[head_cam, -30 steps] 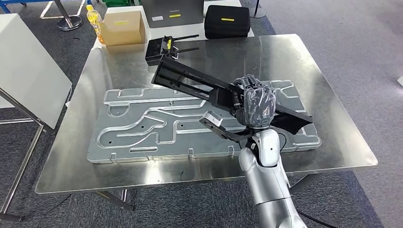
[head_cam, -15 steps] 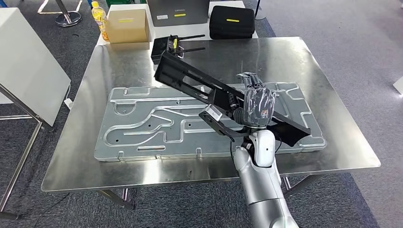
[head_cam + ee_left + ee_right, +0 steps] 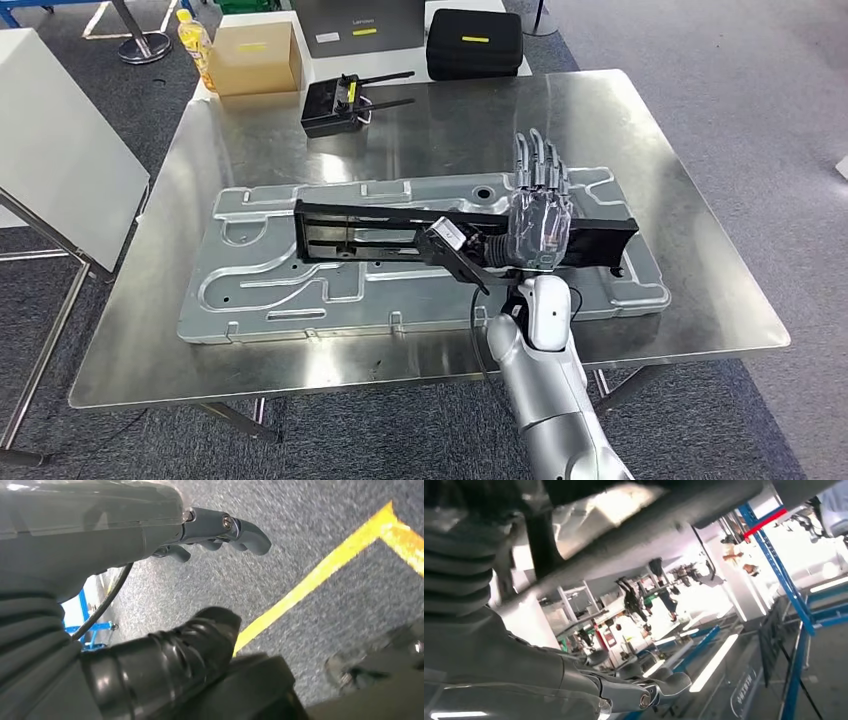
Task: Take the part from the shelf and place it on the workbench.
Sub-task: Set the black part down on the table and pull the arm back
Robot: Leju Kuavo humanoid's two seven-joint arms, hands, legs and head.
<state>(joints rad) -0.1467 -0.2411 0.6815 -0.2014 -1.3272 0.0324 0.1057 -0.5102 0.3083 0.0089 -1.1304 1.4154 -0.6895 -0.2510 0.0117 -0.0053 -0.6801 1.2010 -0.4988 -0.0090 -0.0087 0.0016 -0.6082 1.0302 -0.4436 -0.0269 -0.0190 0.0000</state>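
The long black part lies flat along the grey machined plate on the steel workbench. My right hand hovers over the part's right half with its fingers stretched out straight and apart, gripping nothing. A small metal-tipped bracket of my arm juts out just left of the wrist. In the right wrist view the fingers are extended. My left hand hangs over grey floor with a yellow line, thumb and fingers apart and nothing in them.
At the table's far edge lie a black controller with antennas, a cardboard box, a yellow bottle and a black case. A white panel on a stand is at the left.
The black part, held tilted above the plate before, now lies flat on it. My right hand's fingers have gone from curled around the part to stretched out.
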